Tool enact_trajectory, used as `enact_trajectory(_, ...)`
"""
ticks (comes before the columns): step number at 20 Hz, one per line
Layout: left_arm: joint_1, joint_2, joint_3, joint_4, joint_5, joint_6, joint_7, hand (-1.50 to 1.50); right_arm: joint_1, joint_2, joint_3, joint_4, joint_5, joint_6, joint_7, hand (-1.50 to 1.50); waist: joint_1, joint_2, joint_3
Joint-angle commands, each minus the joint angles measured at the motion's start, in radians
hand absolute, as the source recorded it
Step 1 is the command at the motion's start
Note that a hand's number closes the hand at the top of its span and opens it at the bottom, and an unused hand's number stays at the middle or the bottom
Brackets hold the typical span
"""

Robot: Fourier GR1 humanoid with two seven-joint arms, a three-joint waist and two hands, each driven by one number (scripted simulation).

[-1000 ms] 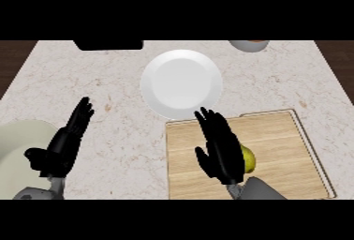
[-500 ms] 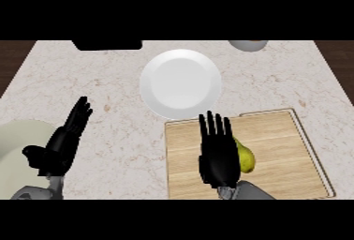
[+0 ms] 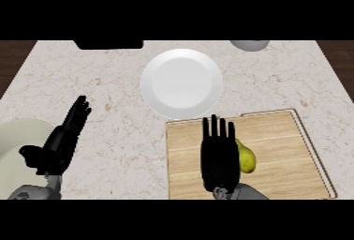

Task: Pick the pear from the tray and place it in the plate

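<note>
Yellow-green, the pear (image 3: pixel 245 157) lies on the wooden tray (image 3: pixel 290 154), close against the right side of my right hand (image 3: pixel 220 159). That hand is spread above the tray with its fingers (image 3: pixel 218 127) straight and apart, holding nothing. The white plate (image 3: pixel 181 83) sits on the speckled worktop (image 3: pixel 290 84), just beyond the tray's far left corner. My left hand (image 3: pixel 61 143) rests open near the left edge, empty.
</note>
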Motion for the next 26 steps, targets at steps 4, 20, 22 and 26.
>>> enact_trajectory(4, 0.017, -0.001, 0.022, 0.106, -0.018, -0.008, -0.037, 0.00, 0.007, -0.003, -0.057, 0.034, 0.029, 0.207, 0.143, -1.50, 0.004, 0.012, -0.013)
enact_trajectory(20, 0.000, -0.001, 0.053, 0.116, -0.038, -0.027, -0.034, 0.00, 0.031, 0.008, -0.211, 0.145, 0.135, 0.270, 0.024, -1.50, 0.012, 0.013, -0.011)
enact_trajectory(22, 0.026, -0.004, 0.040, 0.091, -0.038, -0.034, -0.023, 0.00, 0.053, 0.013, -0.217, 0.166, 0.166, 0.246, 0.025, -1.50, 0.015, 0.012, -0.011)
enact_trajectory(26, 0.016, 0.024, 0.085, 0.054, -0.018, -0.063, 0.003, 0.00, 0.064, 0.027, -0.264, 0.139, 0.164, 0.272, -0.025, -1.50, 0.015, 0.010, -0.010)
